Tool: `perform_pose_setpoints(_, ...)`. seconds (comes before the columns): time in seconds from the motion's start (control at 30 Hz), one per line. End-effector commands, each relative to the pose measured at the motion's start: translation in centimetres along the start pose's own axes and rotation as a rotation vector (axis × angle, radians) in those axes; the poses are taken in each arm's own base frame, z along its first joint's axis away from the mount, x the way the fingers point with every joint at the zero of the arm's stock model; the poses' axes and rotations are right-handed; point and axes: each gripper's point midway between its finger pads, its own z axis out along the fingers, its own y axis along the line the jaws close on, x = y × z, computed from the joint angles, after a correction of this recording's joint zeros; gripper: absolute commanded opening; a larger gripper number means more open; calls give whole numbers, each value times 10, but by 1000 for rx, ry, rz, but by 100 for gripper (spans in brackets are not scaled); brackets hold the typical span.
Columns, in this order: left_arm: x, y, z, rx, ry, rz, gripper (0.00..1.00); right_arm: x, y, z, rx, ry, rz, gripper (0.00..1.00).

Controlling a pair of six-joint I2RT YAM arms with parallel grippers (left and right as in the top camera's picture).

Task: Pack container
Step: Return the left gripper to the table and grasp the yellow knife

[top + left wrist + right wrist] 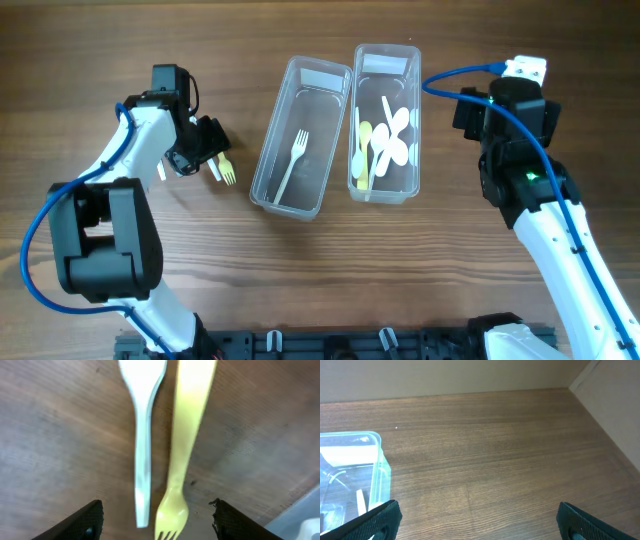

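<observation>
The yellow fork (175, 460) lies flat on the table's (100, 60) left half beside a white utensil (144, 435). Its long axis runs far to near, tines toward the near edge. The left gripper (157, 522) straddles both, fingers apart, touching neither. The right gripper (477, 520) gapes wide beside the spoon container (416, 110).

Clear containers: 2, left container (268, 150) & right container (415, 120). Forks: 2, i.e. 1 white fork (294, 160) in the left one, 1 yellow fork (228, 170) loose on the table (100, 60). 1 white utensil (144, 450) beside it, head out of view. Spoons (395, 145) in the right one: a white & yellow pile, several, can't count exactly. Robot arms: 2, left arm (140, 140), right arm (560, 230).
</observation>
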Motion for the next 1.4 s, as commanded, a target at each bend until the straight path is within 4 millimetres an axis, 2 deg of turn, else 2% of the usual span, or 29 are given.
perform_pose_setpoints(0.0, 3, -18, -3, 43, -16, 94, 71, -4, 1, 0, -6, -7, -1, 100)
perform_pose_setpoints(0.07, 6, -31, -2, 52, -29, 149, 70, -4, 1, 0, -6, -7, -2, 100)
perform_pose_setpoints(0.2, 13, -40, -1, 51, -25, 171, 70, -4, 1, 0, -6, -7, -2, 100)
perform_pose_setpoints(0.37, 12, -29, 0, -16, -37, 122, 70, -4, 1, 0, -6, -7, -1, 100)
perform_pose_setpoints(0.77, 8, -27, 1, -31, -54, 146, 68, -4, 1, 0, -6, -7, -2, 100)
perform_pose_setpoints(1.2, 9, -24, 17, -48, -31, 179, 65, -4, 1, 0, -6, -7, -2, 100)
perform_pose_setpoints(1.37, 13, -20, 30, -65, 0, 177, 65, -4, 1, 0, -6, -7, -2, 100)
